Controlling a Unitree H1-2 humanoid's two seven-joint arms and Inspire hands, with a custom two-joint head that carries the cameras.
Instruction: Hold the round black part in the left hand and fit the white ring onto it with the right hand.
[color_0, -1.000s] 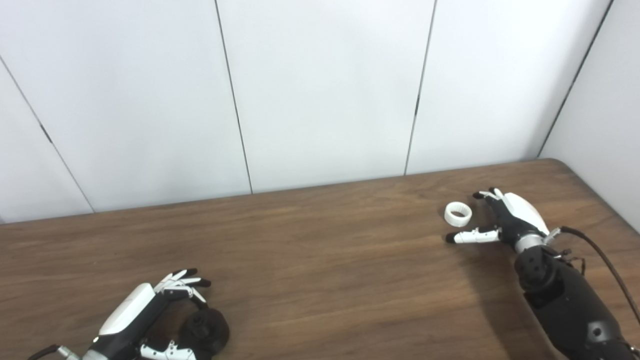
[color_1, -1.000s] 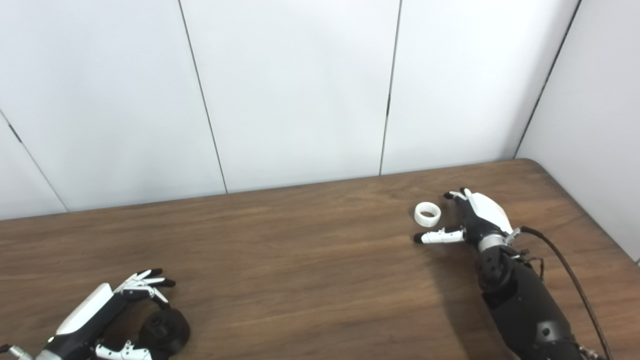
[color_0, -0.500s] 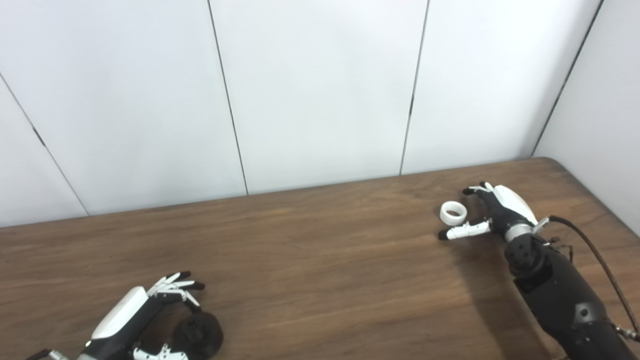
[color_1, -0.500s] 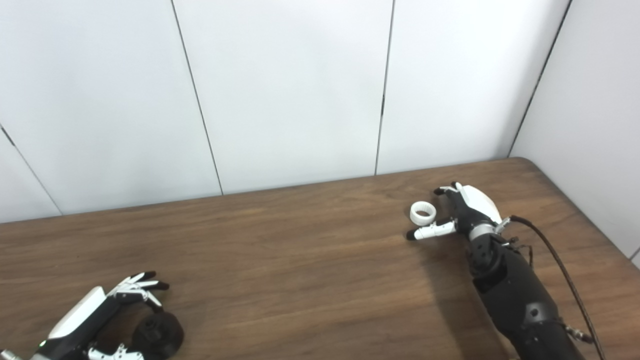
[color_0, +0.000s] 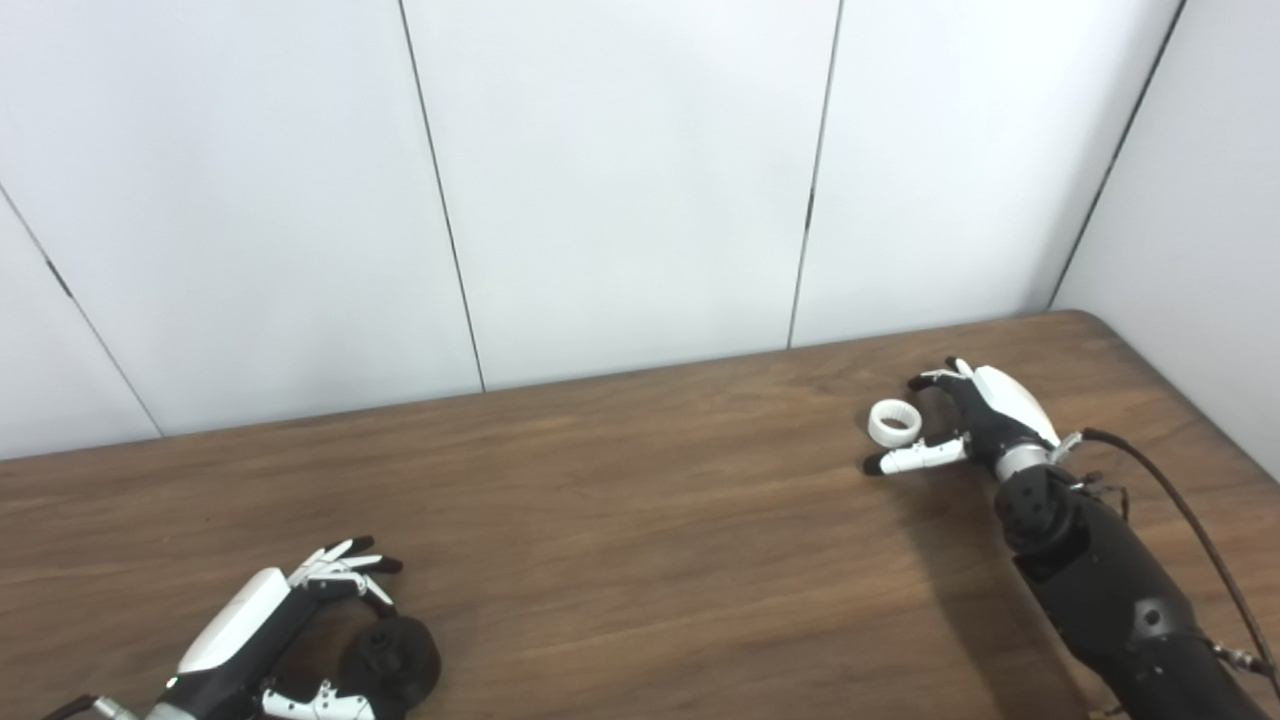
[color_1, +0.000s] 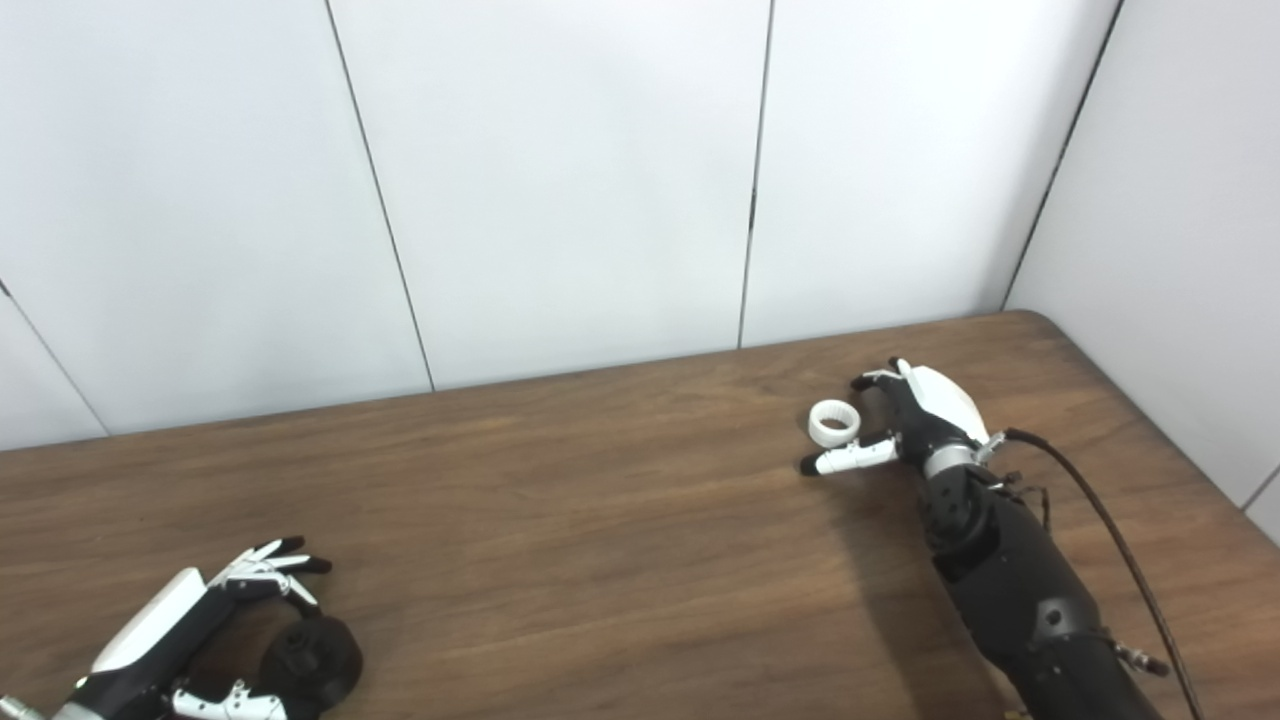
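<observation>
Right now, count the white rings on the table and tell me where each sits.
1. The white ring lies on the table near its far right corner, between the open right robot hand's fingers and thumb.

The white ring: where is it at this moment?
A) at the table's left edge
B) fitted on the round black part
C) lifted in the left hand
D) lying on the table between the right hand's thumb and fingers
D: the white ring lies on the table, inside the open right hand, far from the round black part.

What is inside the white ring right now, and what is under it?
The white ring lies on the wooden table, its hole showing only shadowed table. The right hand brackets it, fingers apart. Nothing is threaded through it.
</observation>
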